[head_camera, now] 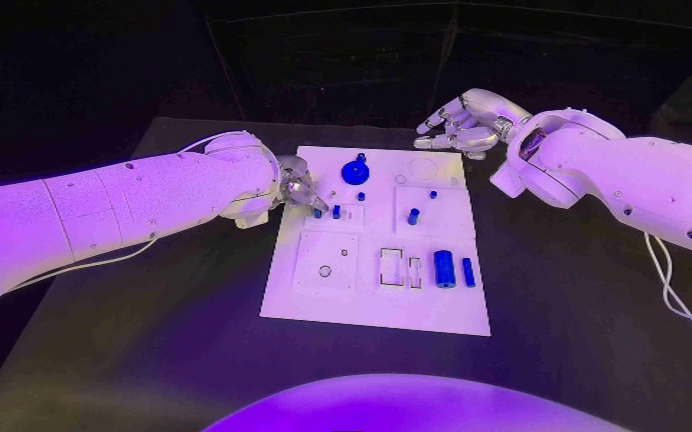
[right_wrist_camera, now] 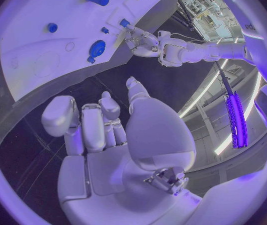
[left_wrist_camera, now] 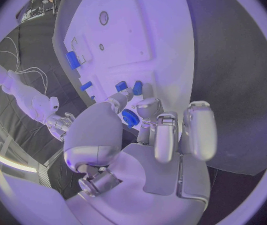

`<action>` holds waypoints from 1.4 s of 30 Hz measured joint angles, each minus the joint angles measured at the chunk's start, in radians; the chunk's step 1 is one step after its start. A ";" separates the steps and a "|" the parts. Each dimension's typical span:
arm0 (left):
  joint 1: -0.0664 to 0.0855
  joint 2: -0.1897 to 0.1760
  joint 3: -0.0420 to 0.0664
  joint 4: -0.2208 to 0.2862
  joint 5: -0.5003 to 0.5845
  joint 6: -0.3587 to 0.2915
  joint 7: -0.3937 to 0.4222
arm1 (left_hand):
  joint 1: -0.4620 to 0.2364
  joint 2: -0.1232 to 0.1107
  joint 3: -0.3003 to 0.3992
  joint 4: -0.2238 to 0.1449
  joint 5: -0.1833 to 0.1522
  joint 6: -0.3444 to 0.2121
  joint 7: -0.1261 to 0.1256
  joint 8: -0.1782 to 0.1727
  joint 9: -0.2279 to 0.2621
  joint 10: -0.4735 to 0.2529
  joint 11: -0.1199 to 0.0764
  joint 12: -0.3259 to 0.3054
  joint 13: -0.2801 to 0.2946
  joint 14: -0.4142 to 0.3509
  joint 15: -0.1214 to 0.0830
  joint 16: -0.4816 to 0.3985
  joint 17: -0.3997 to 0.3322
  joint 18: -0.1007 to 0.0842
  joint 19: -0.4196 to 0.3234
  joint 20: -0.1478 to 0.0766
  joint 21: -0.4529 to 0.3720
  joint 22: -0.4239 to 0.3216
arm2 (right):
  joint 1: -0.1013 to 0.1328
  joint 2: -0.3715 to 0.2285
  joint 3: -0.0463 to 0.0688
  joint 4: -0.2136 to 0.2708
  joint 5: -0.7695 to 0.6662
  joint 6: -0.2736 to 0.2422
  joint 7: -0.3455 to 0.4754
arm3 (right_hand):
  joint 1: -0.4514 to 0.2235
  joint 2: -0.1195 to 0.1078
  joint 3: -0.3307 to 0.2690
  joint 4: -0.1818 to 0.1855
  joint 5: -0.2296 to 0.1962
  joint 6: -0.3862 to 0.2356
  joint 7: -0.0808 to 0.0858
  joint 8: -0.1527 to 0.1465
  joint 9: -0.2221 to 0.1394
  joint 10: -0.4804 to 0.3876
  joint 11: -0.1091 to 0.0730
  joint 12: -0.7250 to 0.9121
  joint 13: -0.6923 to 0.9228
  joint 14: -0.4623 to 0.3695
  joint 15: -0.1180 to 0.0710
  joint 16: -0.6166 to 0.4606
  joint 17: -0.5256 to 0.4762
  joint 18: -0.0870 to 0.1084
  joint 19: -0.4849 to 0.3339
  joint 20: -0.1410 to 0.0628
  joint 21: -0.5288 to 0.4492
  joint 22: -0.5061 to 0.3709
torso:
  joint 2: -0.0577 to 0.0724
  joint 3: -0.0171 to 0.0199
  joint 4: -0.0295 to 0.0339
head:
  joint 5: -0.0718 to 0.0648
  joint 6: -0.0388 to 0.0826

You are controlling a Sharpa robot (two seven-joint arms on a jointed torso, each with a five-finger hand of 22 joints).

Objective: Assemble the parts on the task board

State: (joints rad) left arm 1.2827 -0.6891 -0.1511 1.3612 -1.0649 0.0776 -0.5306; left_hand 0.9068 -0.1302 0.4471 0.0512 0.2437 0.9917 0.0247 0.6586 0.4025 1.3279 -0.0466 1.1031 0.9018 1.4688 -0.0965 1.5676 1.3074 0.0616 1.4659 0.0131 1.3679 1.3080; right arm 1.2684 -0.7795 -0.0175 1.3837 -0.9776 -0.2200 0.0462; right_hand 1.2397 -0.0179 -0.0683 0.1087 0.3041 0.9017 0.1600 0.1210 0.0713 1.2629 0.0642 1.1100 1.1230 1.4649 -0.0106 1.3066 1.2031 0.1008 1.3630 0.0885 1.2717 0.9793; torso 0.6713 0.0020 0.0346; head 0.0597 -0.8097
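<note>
Black table (head_camera: 173, 352) carries your task board (head_camera: 378, 297), blue parts (head_camera: 444, 269) standing in it. Your left hand (head_camera: 296, 188) reaches over its left edge; whether it grips anything cannot be told. Your right hand (head_camera: 469, 124) hovers beyond the far corner, loosely curled, empty.

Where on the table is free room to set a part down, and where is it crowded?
Free: the black table right of the task board, and the table between board and left arm. Crowded: the board's far-left edge, where the left hand works among blue parts.
</note>
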 measured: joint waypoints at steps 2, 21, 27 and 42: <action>0.000 -0.002 0.000 0.000 0.000 -0.002 0.000 | -0.010 -0.009 -0.037 0.015 -0.004 0.000 0.000 -0.005 -0.002 0.000 0.000 -0.003 -0.009 0.000 0.000 0.000 0.000 0.000 0.000 0.000 0.000 0.000 | 0.000 0.000 0.000 0.000 0.000 0.000 0.000 | 0.000 0.000 0.000 0.000 0.000 0.000 0.000 0.000 0.000 0.000 0.000 0.000 0.000 0.000 0.000 0.000 0.000 0.000 0.000 0.000 0.000 0.000 | 0.000 -0.0002 0.0003 | 0.000 0.000; -0.001 -0.045 0.000 0.011 0.120 -0.153 0.100 | 0.063 0.021 -0.290 0.123 -0.004 -0.224 0.088 -0.108 -0.083 -0.229 0.082 -0.198 -0.283 -0.003 0.050 -0.008 0.000 0.003 -0.006 0.046 -0.095 -0.088 | 0.000 0.000 0.000 -0.003 0.000 -0.001 0.001 | 0.000 0.000 -0.003 0.003 0.000 0.000 0.000 0.000 0.000 -0.004 0.004 0.000 -0.002 0.000 0.000 0.000 -0.002 0.000 0.000 0.000 -0.001 0.000 | -0.001 -0.0008 0.0009 | -0.002 0.004; 0.001 -0.044 0.000 0.005 0.190 -0.210 0.229 | 0.232 0.046 -0.296 0.068 0.000 -0.257 0.121 -0.114 -0.117 -0.421 0.114 -0.320 -0.364 -0.055 0.090 -0.259 -0.105 0.104 -0.222 0.072 -0.528 -0.529 | 0.000 -0.001 0.000 -0.004 0.000 -0.001 0.001 | 0.000 0.000 -0.003 0.003 0.000 0.000 0.000 0.000 0.000 -0.004 0.004 0.000 -0.002 0.000 0.000 0.000 -0.002 0.000 0.000 0.000 -0.004 -0.001 | -0.001 -0.0005 0.0010 | -0.006 0.009; -0.006 0.086 0.000 -0.096 -0.073 -0.269 0.528 | 0.450 0.006 -0.155 -0.097 -0.105 -0.168 0.125 -0.291 -0.287 -0.471 0.139 -0.569 -0.659 -0.228 0.108 -0.569 -0.500 0.109 -0.280 0.098 -0.746 -0.720 | 0.000 0.004 0.000 -0.005 0.000 -0.002 0.002 | 0.004 0.004 -0.003 0.003 0.004 0.000 0.000 0.000 0.000 -0.004 0.004 0.000 -0.002 0.000 0.000 0.000 -0.002 0.000 0.000 0.000 -0.004 -0.001 | 0.001 -0.0005 -0.0032 | -0.019 0.026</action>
State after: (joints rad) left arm 1.2772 -0.6026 -0.1513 1.2655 -1.1382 -0.1915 -0.0031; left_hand 1.3568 -0.1238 0.2918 -0.0462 0.1389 0.8242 0.1494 0.3680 0.1152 0.8566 0.0925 0.5341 0.2427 1.2407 0.0119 0.9981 0.8071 0.1705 1.1863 0.1116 0.6216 0.5876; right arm 1.2682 -0.7753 -0.0176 1.3786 -0.9780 -0.2215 0.0486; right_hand 1.2435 -0.0140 -0.0708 0.1113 0.3085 0.9017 0.1599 0.1209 0.0713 1.2594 0.0678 1.1100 1.1215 1.4649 -0.0105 1.3066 1.2008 0.1008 1.3630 0.0885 1.2681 0.9784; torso 0.6723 0.0015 0.0314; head 0.0409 -0.7835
